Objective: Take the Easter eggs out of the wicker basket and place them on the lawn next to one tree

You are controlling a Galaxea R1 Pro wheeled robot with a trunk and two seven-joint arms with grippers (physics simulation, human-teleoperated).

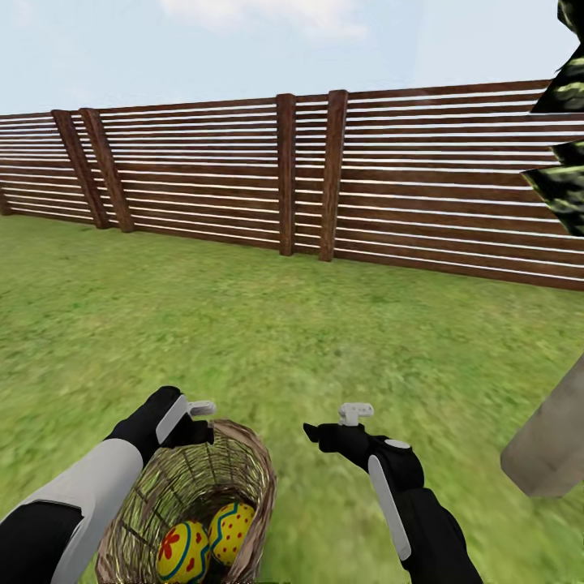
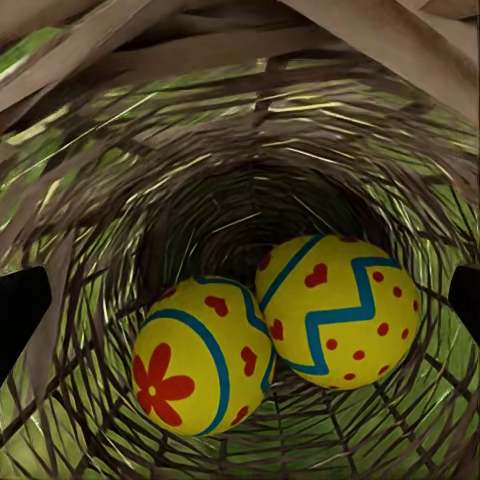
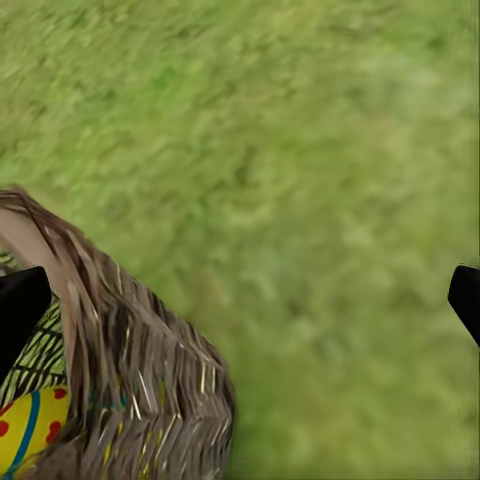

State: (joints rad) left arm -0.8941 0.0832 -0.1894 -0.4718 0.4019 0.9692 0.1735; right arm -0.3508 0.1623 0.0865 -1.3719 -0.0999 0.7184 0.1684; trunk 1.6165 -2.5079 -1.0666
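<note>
The basket [image 1: 195,507] stands on the grass [image 1: 268,332] right in front of the robot, and two eggs can be seen lying at its bottom, touching each other: one with a red flower [image 2: 200,370] and one with a blue zigzag and red marks [image 2: 340,310]. A third egg is not in sight here (it may be hidden or already out; the pictures do not settle it).

The left gripper [image 2: 240,300] hangs over the basket's mouth, looking straight down the weave. Its fingers [image 2: 22,310] stand wide apart, dark tips at either edge of the wrist view, with nothing between them. The right gripper [image 1: 337,426] hovers above bare grass just beside the basket's rim [image 3: 130,340], its fingers spread wide too and holding nothing.

The step in hand looks like reaching in for an egg with the left arm. To do it well, go down the middle of the opening so the fingers clear the woven wall, and pick one egg only. The zigzag egg sits higher and more open, so it seems the easier first take. Straddle its short axis and close gently, since the glossy shell will likely slip if pinched near an end. Lift straight up before turning. A pale trunk [image 1: 551,446] stands near on the right under dark foliage [image 1: 564,138], a handy spot for setting the eggs down.
</note>
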